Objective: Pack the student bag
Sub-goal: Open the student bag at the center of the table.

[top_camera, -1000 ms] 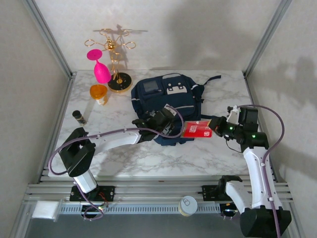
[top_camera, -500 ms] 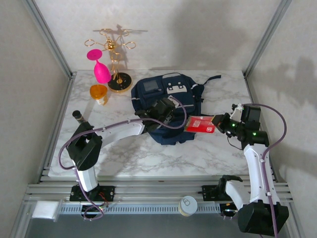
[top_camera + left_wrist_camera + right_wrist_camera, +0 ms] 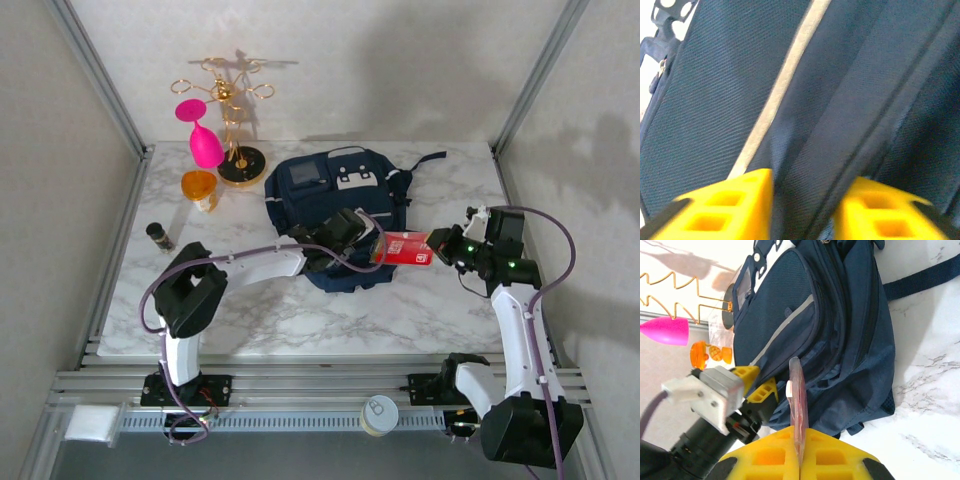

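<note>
Student bag [image 3: 335, 180] packing: reaching to grip the bag's edge with parted left gripper [image 3: 807, 192], holding red case [image 3: 403, 250], pinched in right gripper [image 3: 799, 440], outside it.

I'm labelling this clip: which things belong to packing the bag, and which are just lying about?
In the job: student bag, red packet clamped in the right gripper, left gripper at the bag.
Lying about: pink goblet, gold rack, orange cup, dark bottle, can.

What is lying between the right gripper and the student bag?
A flat red packet, clamped in the right gripper, reaches toward the student bag. The top view shows its face; the right wrist view shows it edge-on.
</note>
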Robot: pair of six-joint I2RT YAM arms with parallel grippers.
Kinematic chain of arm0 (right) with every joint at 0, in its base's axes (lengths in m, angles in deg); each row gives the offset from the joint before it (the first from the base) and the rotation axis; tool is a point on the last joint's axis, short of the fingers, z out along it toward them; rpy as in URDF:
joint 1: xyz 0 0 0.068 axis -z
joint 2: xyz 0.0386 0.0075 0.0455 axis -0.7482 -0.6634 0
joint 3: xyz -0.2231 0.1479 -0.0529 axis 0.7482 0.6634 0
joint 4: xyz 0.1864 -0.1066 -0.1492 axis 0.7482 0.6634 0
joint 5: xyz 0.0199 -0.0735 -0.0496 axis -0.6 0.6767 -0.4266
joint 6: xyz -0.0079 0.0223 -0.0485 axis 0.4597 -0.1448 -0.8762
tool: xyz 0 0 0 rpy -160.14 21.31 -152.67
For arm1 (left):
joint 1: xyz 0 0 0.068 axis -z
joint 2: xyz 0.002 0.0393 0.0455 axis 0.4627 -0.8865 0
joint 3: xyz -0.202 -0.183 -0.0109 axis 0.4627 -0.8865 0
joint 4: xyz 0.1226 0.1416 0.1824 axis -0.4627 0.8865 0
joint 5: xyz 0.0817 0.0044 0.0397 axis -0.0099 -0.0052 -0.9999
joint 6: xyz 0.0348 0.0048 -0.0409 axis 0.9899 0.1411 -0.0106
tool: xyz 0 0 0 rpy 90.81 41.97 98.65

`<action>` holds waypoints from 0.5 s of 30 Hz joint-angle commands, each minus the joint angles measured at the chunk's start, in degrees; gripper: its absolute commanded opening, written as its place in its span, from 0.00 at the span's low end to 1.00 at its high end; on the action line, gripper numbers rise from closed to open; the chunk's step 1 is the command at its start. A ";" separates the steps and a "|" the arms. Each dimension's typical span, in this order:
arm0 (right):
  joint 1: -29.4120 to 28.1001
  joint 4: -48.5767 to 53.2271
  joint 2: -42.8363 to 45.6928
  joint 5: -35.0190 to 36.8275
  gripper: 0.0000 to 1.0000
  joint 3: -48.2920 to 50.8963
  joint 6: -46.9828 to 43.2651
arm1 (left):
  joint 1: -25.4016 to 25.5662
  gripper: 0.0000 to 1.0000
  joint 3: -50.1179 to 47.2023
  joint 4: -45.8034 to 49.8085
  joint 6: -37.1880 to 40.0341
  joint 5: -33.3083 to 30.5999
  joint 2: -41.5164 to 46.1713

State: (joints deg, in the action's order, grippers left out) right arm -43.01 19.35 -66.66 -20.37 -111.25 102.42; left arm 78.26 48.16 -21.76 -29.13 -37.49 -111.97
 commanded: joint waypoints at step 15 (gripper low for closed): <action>-0.69 -10.69 0.49 -14.23 0.00 3.61 5.71 | 0.70 0.00 7.93 2.88 -2.59 -2.39 9.71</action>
State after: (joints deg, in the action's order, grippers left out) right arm -43.09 17.01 -66.09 -28.26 -110.47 103.18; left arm 78.19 52.77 -19.77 -29.04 -40.12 -106.75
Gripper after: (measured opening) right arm 0.070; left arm 0.048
